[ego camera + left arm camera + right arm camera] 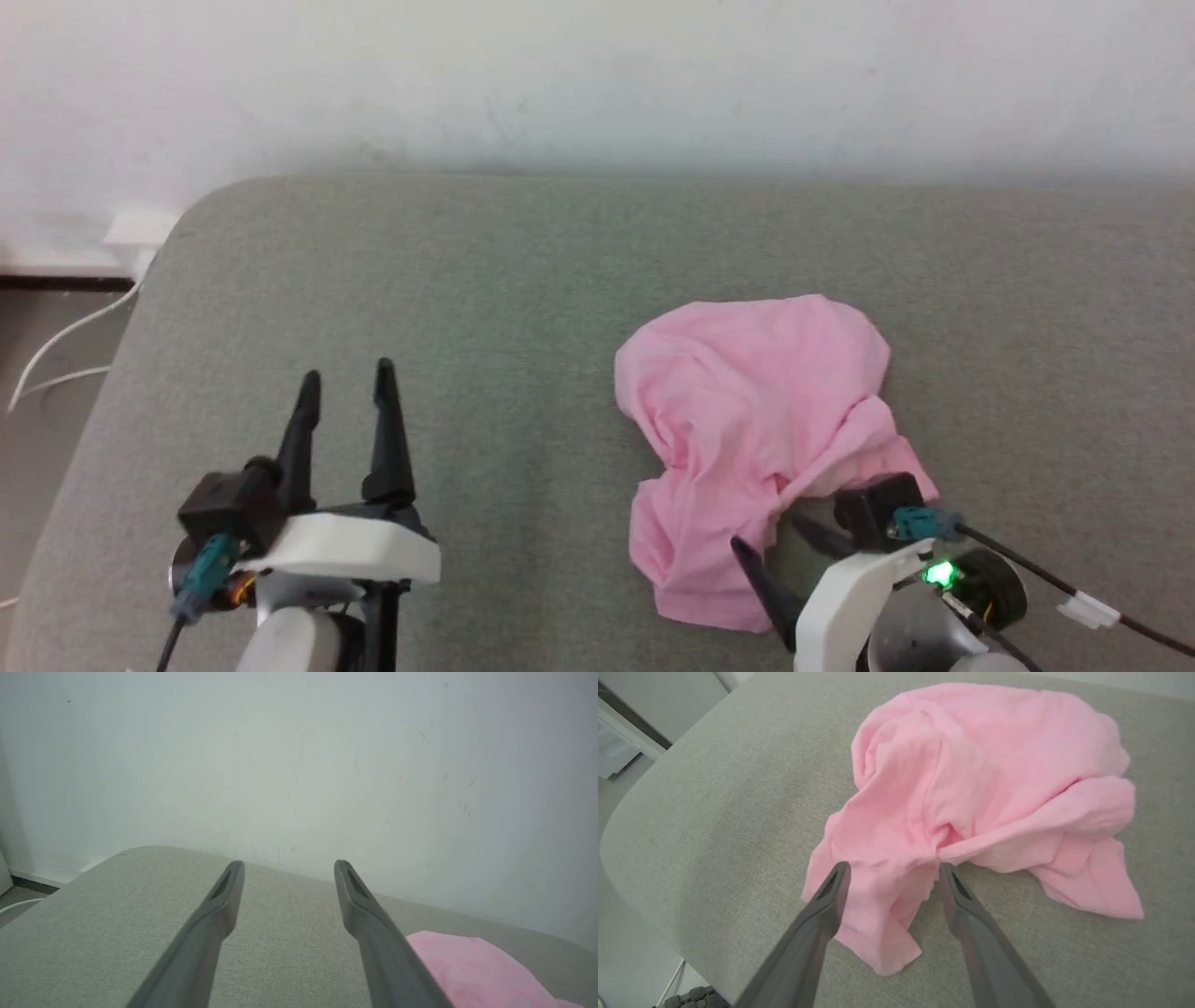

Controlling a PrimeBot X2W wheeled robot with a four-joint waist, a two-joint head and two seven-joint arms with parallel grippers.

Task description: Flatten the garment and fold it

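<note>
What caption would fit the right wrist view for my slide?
Open right gripper poised at the near edge of a crumpled pink garment lying on a grey cushioned surface.

The garment (756, 420) lies on the tabletop (467, 280), right of its middle. Behind the garment, past the tabletop's far edge, stands the wall (597, 84). The right pincer (767, 532) is at the garment's near edge, one fingertip over the cloth and the other beside a fold; contact cannot be told. The left pincer (346, 373) hangs over bare tabletop well left of the garment. Farther left of the garment, beyond the tabletop's corner, a cable (65, 345) lies on the floor.
</note>
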